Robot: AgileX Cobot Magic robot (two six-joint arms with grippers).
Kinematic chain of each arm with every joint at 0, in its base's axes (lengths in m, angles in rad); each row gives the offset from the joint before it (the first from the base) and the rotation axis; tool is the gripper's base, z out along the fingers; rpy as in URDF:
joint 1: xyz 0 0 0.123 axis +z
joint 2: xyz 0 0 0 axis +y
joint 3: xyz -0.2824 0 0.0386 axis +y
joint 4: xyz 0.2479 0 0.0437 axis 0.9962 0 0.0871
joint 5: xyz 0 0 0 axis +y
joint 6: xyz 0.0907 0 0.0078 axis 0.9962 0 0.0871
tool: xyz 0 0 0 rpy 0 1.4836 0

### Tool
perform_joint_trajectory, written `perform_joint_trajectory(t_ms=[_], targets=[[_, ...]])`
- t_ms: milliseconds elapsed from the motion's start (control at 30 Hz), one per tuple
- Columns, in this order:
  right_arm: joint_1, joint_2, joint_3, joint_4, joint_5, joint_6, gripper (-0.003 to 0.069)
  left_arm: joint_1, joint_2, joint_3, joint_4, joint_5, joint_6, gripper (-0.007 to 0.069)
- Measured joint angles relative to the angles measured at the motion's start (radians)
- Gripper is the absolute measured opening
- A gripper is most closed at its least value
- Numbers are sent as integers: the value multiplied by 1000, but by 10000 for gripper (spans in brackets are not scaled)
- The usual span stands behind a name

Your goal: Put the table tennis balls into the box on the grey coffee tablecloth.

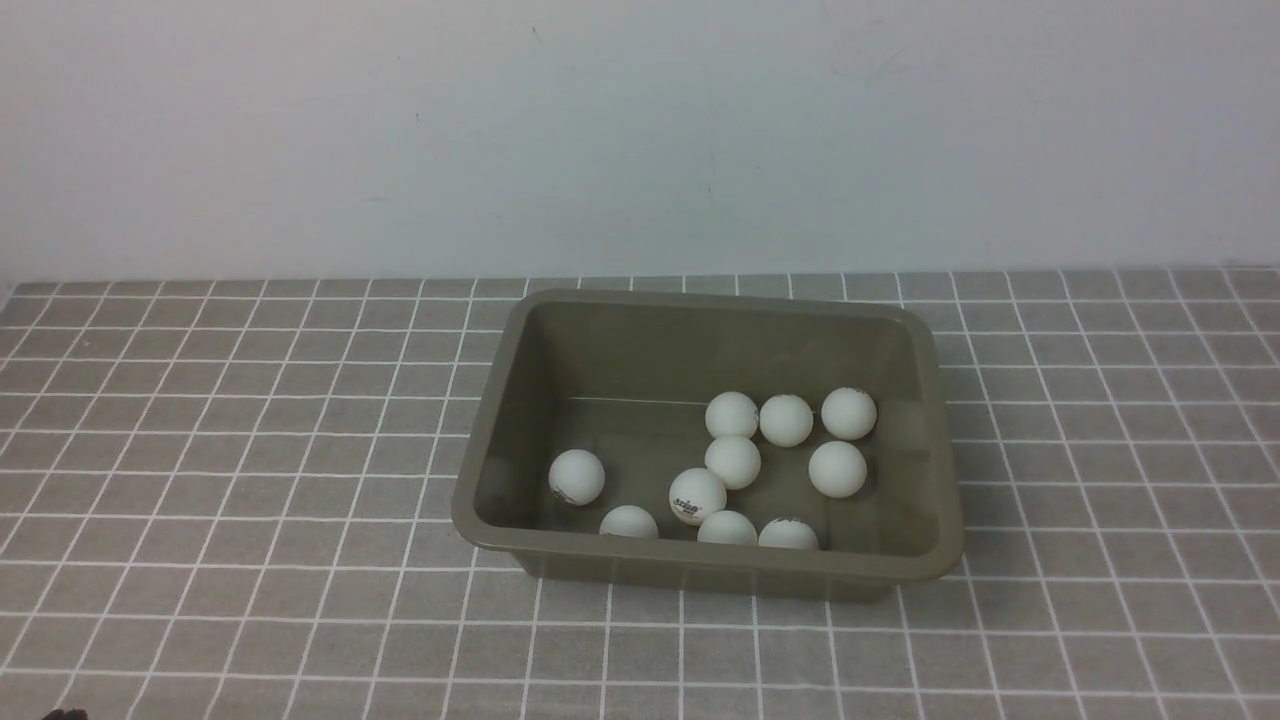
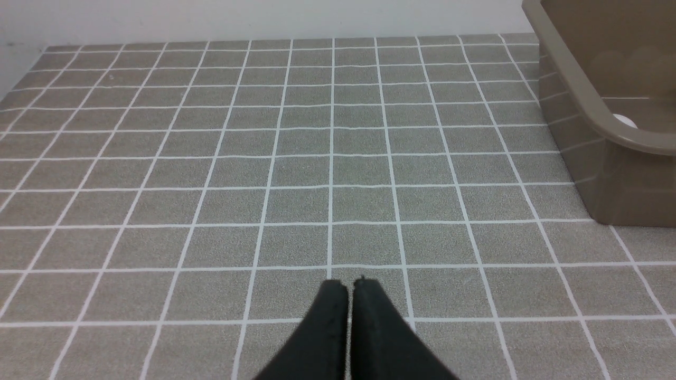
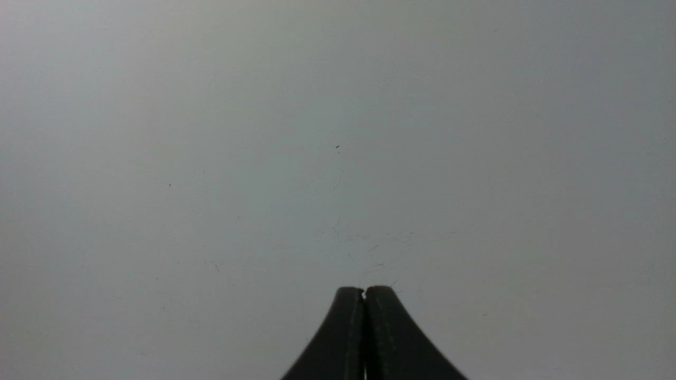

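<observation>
The olive-brown box (image 1: 705, 570) stands on the grey coffee tablecloth (image 1: 220, 420) in the middle of the front view. Several white table tennis balls (image 1: 733, 461) lie inside it, mostly toward its right and near side. In the left wrist view my left gripper (image 2: 349, 284) is shut and empty, low over bare cloth, with the box (image 2: 607, 158) off to one side and a sliver of one ball (image 2: 625, 121) showing over its rim. In the right wrist view my right gripper (image 3: 364, 290) is shut, empty, and faces a plain grey-white wall. Neither arm shows in the front view.
A pale wall (image 1: 640, 130) rises right behind the cloth's far edge. A small dark bit (image 1: 62, 714) shows at the front view's bottom left corner. Checked cloth (image 2: 264, 158) stretches on both sides of the box.
</observation>
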Motion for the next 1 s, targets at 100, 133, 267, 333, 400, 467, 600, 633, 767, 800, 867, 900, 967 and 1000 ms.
perform_joint_trajectory(t_ms=[100,133,267,333,400,467,600,633,767,800,867,900,967,1000], targets=[[0,0,0,0,0,0,-10,0,0,0,0,0,-2,-5],[0,0,0,0,0,0,-10,0,0,0,0,0,-2,-5],[0,0,0,0,0,0,-10,0,0,0,0,0,-3,-5],[0,0,0,-18,0,-10,-10,0,0,0,0,0,-3,-5],[0,0,0,-41,2,-20,-10,0,0,0,0,0,-3,-5],[0,0,1,-90,18,-27,-10,0,0,0,0,0,-3,-5],[0,0,65,-238,21,-20,-10,0,0,0,0,1,-3,-5],[0,0,111,-297,21,0,-10,0,0,0,0,1,-3,-5],[0,0,224,-395,25,72,-10,0,0,0,0,1,-3,-5],[0,0,254,-413,26,93,-10,0,0,0,0,1,-3,-5],[0,0,328,-445,26,144,-10,0,0,0,0,1,-3,-5],[0,0,355,-456,27,166,-10,0,0,0,0,1,-3,-5],[0,0,426,-468,27,194,-10,0,0,0,0,1,-3,-5],[0,0,431,-469,27,195,-10,0,0,0,0,1,-3,-5]])
